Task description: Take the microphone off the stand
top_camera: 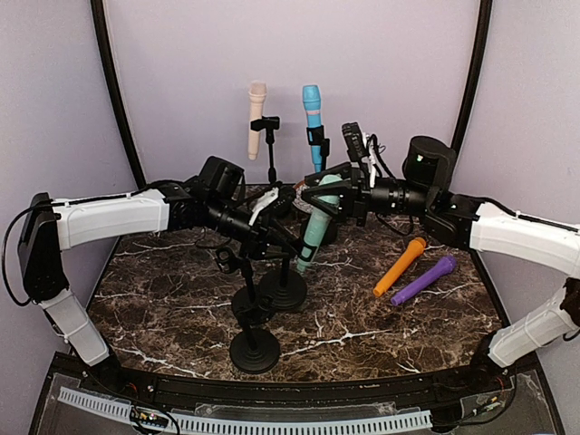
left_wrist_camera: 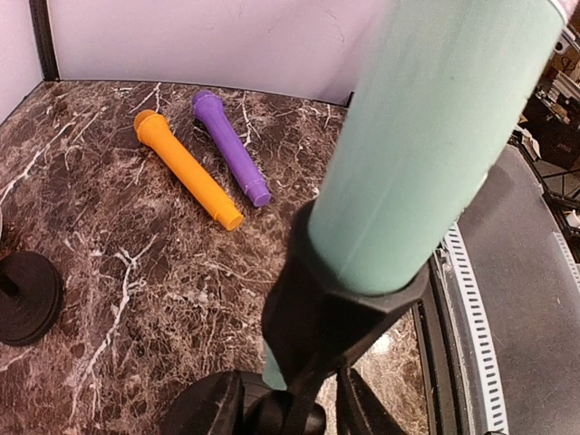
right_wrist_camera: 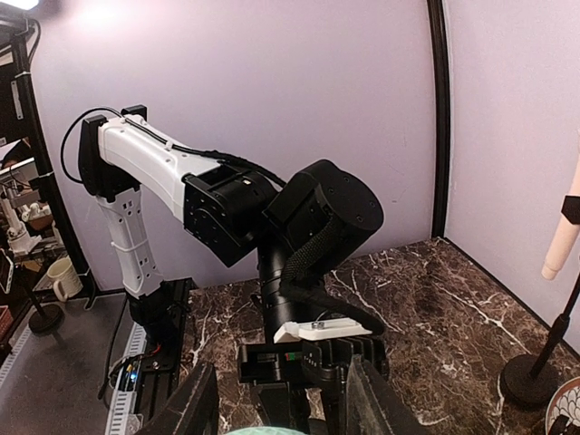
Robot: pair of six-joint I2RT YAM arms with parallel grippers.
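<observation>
The mint microphone (left_wrist_camera: 435,136) leans in its black clip (left_wrist_camera: 344,308), not yet off the stand (top_camera: 286,292). The right claw (top_camera: 327,194) grasps its upper body, seemingly to pull it free. The left claw (top_camera: 270,222) straddles the stem, probably to steady it, but I cannot tell if it is clenched.

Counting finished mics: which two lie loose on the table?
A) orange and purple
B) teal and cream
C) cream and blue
A: the orange mic and the purple mic lie flat, side by side, on the table, in no stand.
</observation>
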